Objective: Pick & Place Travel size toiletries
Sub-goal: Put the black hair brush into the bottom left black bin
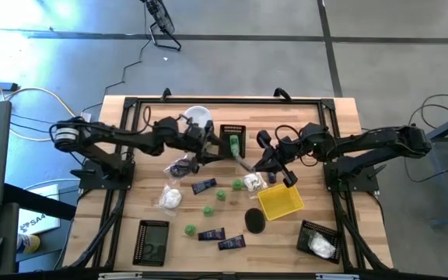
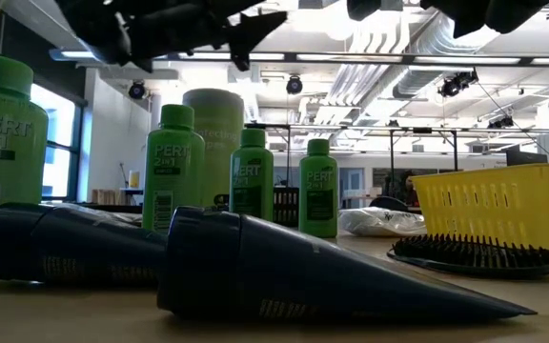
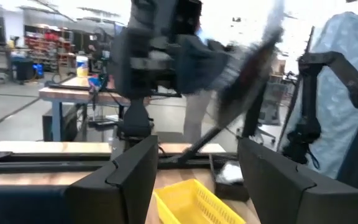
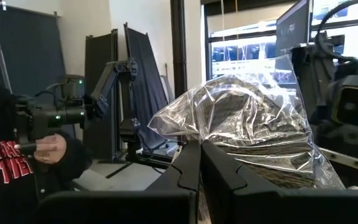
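Right pincer clamps a clear plastic bag above the counter's middle.

The crinkled clear bag (image 4: 253,134) hangs pinched between the closed fingers of the right pincer (image 4: 200,163), at centre frame in the high view, up and left of the yellow basket (image 1: 280,201). The left pincer (image 1: 208,148) hovers open just left of it. Below them, navy tubes (image 1: 203,186), 4 green bottles (image 2: 252,180) and white packets (image 1: 169,197) lie scattered across the counter (image 1: 123,194).

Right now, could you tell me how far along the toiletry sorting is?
Barely begun. A white soft packet already lies in the black mesh basket. The right gripper is shut on a clear crinkly plastic bag. The left gripper is open. Green bottles and navy tubes remain on the table.
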Controlling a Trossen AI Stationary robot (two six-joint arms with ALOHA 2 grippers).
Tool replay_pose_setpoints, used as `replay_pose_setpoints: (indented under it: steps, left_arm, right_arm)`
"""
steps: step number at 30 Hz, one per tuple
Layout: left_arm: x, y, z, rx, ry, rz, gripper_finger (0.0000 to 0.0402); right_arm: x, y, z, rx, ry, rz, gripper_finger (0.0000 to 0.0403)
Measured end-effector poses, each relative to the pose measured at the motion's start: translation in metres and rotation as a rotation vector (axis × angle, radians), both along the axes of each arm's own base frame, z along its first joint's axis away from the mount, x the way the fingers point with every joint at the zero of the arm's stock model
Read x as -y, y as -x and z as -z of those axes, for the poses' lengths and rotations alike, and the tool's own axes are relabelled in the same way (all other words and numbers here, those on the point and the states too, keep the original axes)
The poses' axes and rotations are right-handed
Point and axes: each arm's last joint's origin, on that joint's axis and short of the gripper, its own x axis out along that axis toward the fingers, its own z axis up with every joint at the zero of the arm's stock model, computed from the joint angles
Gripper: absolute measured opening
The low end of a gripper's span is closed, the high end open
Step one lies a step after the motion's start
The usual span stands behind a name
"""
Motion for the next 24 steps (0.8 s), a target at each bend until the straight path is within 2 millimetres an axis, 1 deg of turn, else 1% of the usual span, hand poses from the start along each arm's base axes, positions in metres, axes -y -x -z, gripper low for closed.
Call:
replay_pose_setpoints:
  steps: [7,11,19,24]
  left_arm:
    - [-0.004,-0.018,-0.002,-0.004,-0.006,0.046,0.0218]
    - [-0.003,-0.025,-0.008,0.014,-0.023,0.098,0.0218]
    - [-0.002,-0.027,-0.012,0.025,-0.039,0.151,0.0218]
    - [0.004,-0.028,-0.012,0.026,-0.044,0.181,0.0218]
  right_arm:
    - [-0.002,0.000,0.000,-0.001,0.003,-0.028,0.0003]
    - [-0.002,0.000,0.000,-0.002,0.003,-0.028,0.0003]
    - [-0.002,0.000,0.000,-0.001,0.004,-0.026,0.0003]
    - [-0.002,0.000,0.000,0.000,0.001,0.000,0.0003]
